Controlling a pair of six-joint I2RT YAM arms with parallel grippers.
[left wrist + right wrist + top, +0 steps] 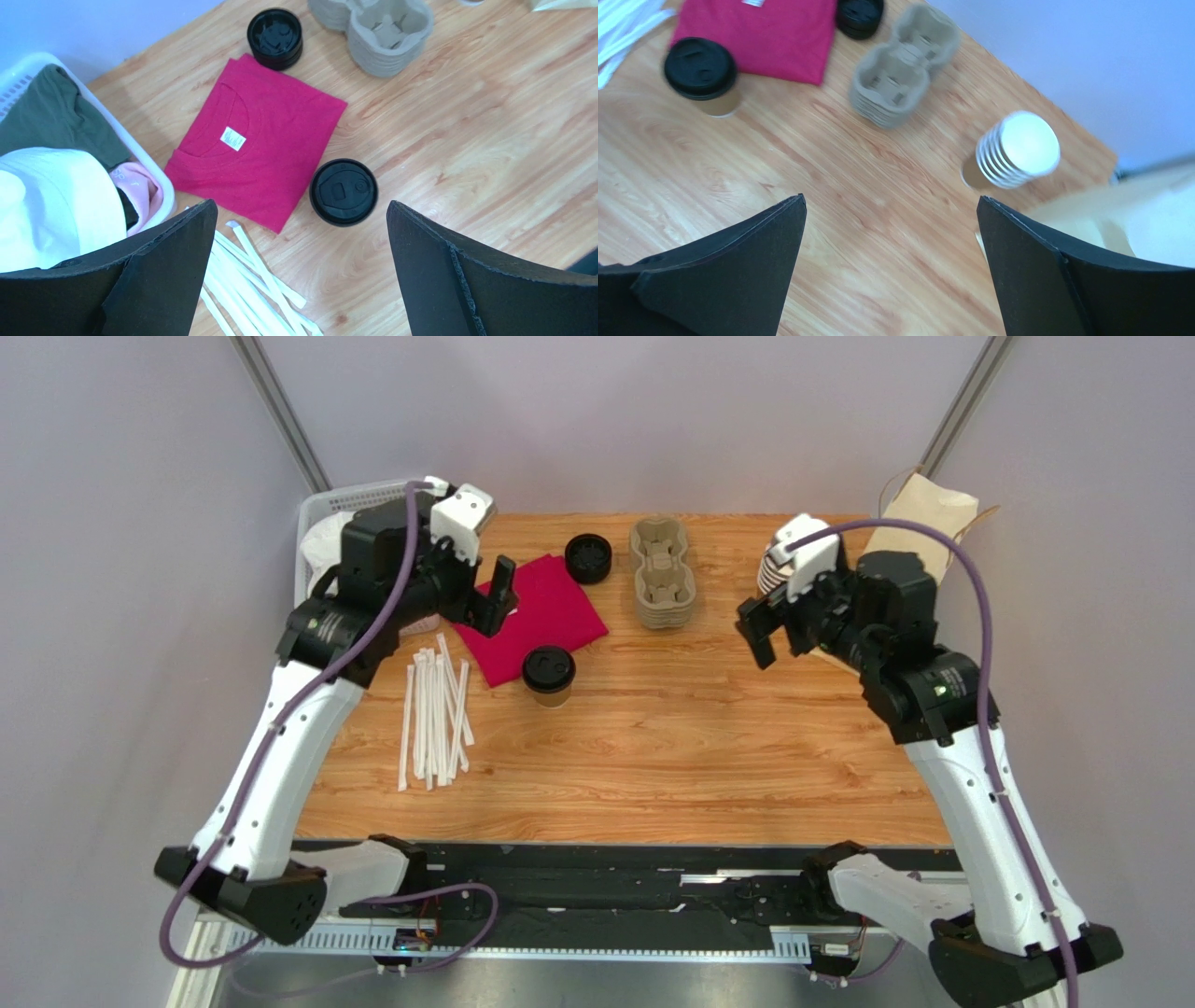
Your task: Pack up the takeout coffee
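Near strip of the table (631,784) is bare wood from the left edge to the right edge. White wrapped straws (434,716) lie loose near the left edge, running near to far. The takeout coffee (549,674) stands upright left of centre, lid on, right at the near-right edge of the folded red shirt (544,613); bare wood on its near and right sides. Left gripper (487,597) hangs above the shirt's left edge, up and far-left of the coffee – jaws spread wide, holding nothing. Right gripper (758,632) hangs over the right half, well apart from the coffee, jaws also wide apart and holding nothing; open wood lies between it and the coffee. Farther back, loose black lids (588,557) sit just beyond the shirt's far corner, with the stacked pulp cup carriers (662,571) just to their right. A stack of lidless cups (1017,148) stands near the far right – partly hidden behind the right gripper in the top view. A brown paper bag (926,511) sits at the far-right corner, and a white basket (317,515) with clothes at the far-left corner.
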